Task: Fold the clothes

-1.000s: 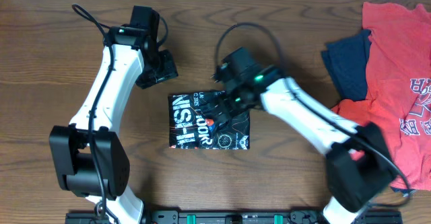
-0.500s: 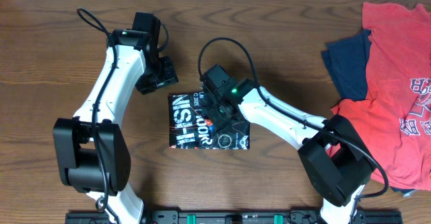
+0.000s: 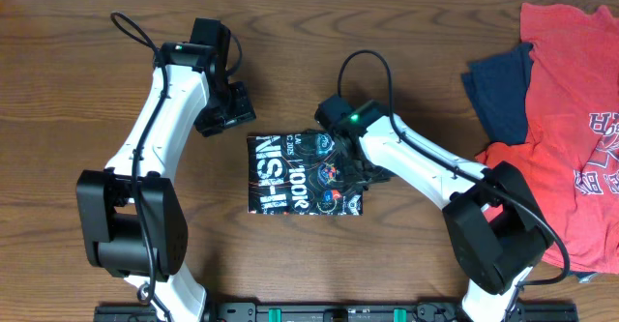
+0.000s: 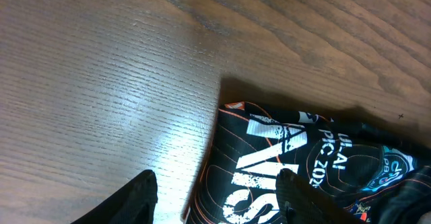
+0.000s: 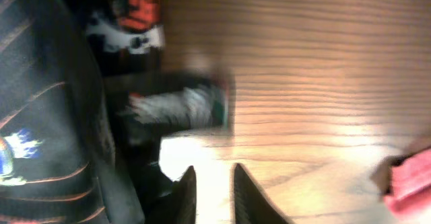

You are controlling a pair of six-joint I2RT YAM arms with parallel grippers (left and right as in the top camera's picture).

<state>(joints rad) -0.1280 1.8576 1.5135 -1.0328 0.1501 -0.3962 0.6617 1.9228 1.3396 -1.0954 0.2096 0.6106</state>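
Observation:
The clothes are a black jersey (image 3: pixel 302 175) with orange contour lines and white lettering, folded into a small rectangle at the table's middle. My left gripper (image 3: pixel 224 109) hovers just off its far left corner. In the left wrist view that gripper (image 4: pixel 219 200) is open, and the jersey's (image 4: pixel 296 150) corner lies below the gap, untouched. My right gripper (image 3: pixel 366 175) is at the jersey's right edge. In the right wrist view its fingertips (image 5: pixel 214 190) stand a narrow gap apart over bare wood, holding nothing, with the jersey (image 5: pixel 47 116) just to their left.
A red T-shirt (image 3: pixel 571 119) with lettering lies spread at the right end of the table, and a navy garment (image 3: pixel 501 90) lies partly under it. A black rail (image 3: pixel 338 312) runs along the front edge.
My right gripper has moved from the jersey's top to its right edge, closing and then parting slightly. The folded jersey has shifted a little to the right. The left arm has barely moved.

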